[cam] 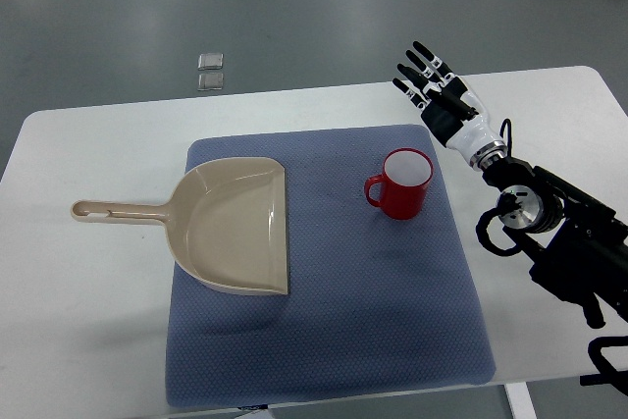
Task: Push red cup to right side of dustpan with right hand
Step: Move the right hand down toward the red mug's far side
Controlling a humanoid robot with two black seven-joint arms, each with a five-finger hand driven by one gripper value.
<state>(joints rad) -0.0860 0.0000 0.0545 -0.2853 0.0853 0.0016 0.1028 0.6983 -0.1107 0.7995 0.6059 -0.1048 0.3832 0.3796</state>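
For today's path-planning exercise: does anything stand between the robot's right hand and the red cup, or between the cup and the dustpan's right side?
Nothing visible does. The right hand hangs above and right of the red cup with only bare mat and table between. Between the cup and the dustpan lies only empty blue mat.

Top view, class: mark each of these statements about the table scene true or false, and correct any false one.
1. The red cup stands upright on the blue mat. True.
2. The right robot hand grips the cup. False: it is apart from the cup, fingers spread.
3. The dustpan lies left of the cup. True.
4. The dustpan's handle points toward the cup. False: it points left, away from it.
5. The cup's handle faces the dustpan. True.
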